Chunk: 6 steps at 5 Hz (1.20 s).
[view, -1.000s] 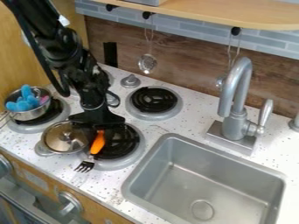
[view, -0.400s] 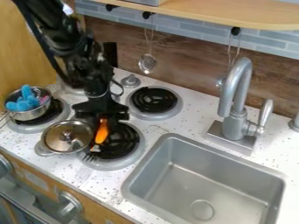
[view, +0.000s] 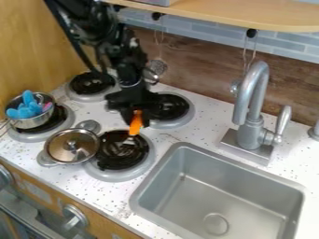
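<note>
My black gripper (view: 135,115) hangs over the stove, between the front right burner and the back right burner. It is shut on the orange handle of a fork (view: 135,124). The fork's metal end points down and slightly left, over the front right burner (view: 118,162). Behind the gripper, the back right burner (view: 173,107) is partly covered by it. To the lower left sits a lidded metal pot (view: 65,145), apart from the gripper.
A metal bowl (view: 30,122) with blue and pink items stands on the front left burner. The back left burner (view: 91,85) is bare. At the right are a grey sink (view: 218,196) and a tall faucet (view: 250,107). A wooden shelf (view: 249,14) runs above.
My gripper has moved right and back, away from the stove's front edge, carrying the orange-handled fork up from the front of the front right burner. The back left burner has come into sight.
</note>
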Tool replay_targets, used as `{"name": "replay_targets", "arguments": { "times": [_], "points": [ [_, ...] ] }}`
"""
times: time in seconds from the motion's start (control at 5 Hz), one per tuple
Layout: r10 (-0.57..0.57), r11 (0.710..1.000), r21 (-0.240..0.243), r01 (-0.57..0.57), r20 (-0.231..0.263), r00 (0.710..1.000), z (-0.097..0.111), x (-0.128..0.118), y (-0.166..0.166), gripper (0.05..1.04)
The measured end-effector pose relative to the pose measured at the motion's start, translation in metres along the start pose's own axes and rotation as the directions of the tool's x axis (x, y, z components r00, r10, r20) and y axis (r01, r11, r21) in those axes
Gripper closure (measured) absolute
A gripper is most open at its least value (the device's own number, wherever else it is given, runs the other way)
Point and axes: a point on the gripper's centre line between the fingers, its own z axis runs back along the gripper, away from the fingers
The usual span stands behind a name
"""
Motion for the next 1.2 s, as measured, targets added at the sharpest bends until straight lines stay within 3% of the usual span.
{"name": "replay_targets", "arguments": {
  "times": [0.2,0.4,0.8,1.2],
  "points": [
    [-0.065,0.993,-0.093,0.067,0.024,0.998,0.007,0.01,-0.035,0.627],
    [-0.099,0.988,-0.116,0.099,0.007,0.995,-0.005,0.013,-0.059,0.627],
    [-0.117,0.988,-0.106,0.113,-0.034,0.993,-0.043,0.022,-0.073,0.627],
    [-0.151,0.986,-0.077,0.147,-0.055,0.987,-0.062,0.025,-0.071,0.627]
  ]
}}
